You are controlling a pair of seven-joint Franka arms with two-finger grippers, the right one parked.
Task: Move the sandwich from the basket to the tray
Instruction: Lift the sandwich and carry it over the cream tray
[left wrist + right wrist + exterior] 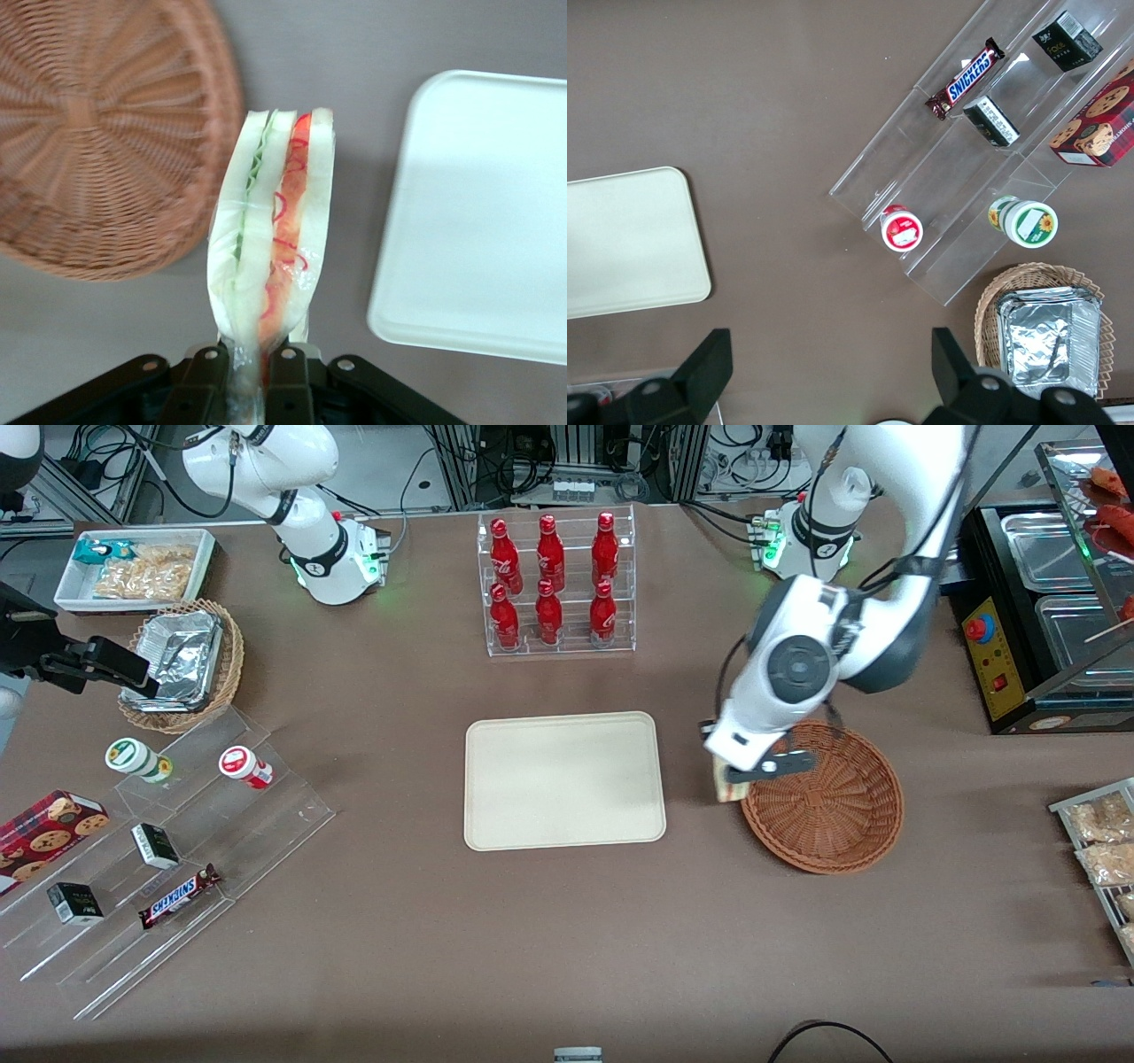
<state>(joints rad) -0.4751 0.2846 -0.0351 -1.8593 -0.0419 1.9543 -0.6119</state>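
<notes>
— Sandwich (270,230): where do we find it?

— We see it clamped between the two fingers of the claw (733,778), held on edge above the brown counter (399,957), in the gap between the basket (828,802) and the tray (564,779). Its green and red filling layers run along the cut edge.

— Is it touching either one?

— From the front it overlaps the basket's rim on the tray's side; from the wrist it hangs clear of both.

— What else do we see nearby?

— A clear rack of red bottles (555,584) stands farther from the front camera than the tray. Toward the parked arm's end, a stepped acrylic stand (168,850) carries a Snickers bar (180,895) and small cartons, with a tan wicker basket of foil containers (182,662) beside it. Nothing lies on the tray.
</notes>
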